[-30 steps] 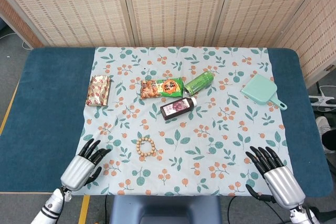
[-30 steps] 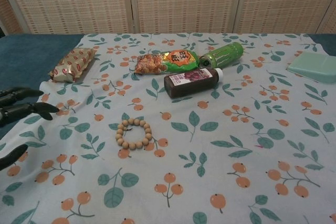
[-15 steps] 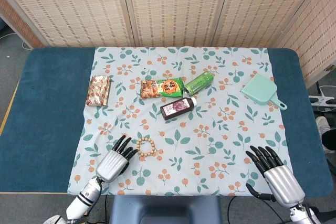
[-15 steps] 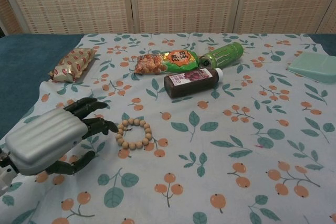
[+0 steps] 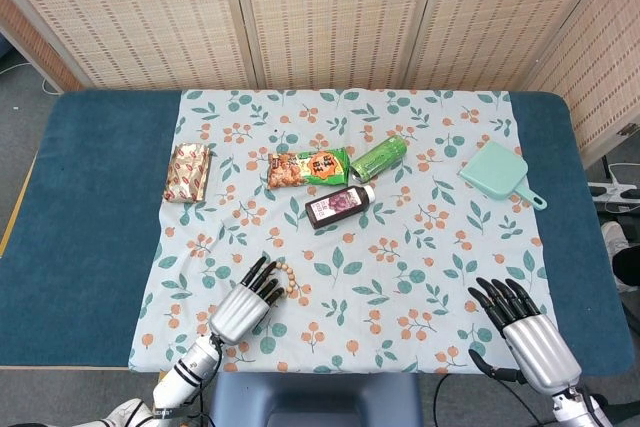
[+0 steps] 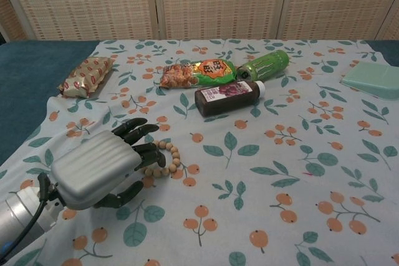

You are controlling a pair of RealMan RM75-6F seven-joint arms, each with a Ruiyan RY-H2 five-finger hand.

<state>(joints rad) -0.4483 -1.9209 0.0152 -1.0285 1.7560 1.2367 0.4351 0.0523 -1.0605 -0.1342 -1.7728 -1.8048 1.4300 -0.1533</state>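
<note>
1. Since the earlier frames the left hand (image 5: 243, 308) has travelled right along the near edge of the cloth and now lies over the left part of the bead bracelet (image 5: 288, 281); the right hand (image 5: 527, 339) has not shifted.
2. Left hand: silver back up, dark fingers (image 6: 138, 130) spread and reaching far-right over the bracelet. Whether any finger actually touches the beads cannot be told; nothing is gripped.
3. Bead bracelet: ring of round, pale tan wooden-looking beads, lying flat on the floral cloth (image 5: 420, 277), near-left of centre. Only its right arc shows in either view; the rest is hidden under the hand.
4. Right hand: at the near right corner of the desk (image 5: 90, 207), fingers apart, holding nothing, well apart from every item. Not seen in the chest view.
5. Farther back, mid-cloth: a dark purple bottle (image 5: 340, 204) on its side, a green can (image 5: 379, 158) just beyond it, an orange-green snack bag (image 5: 307, 167) to their left.
6. Far left of cloth: a red-patterned snack packet (image 5: 189, 172). Far right: a mint-green dustpan (image 5: 497, 173).
</note>
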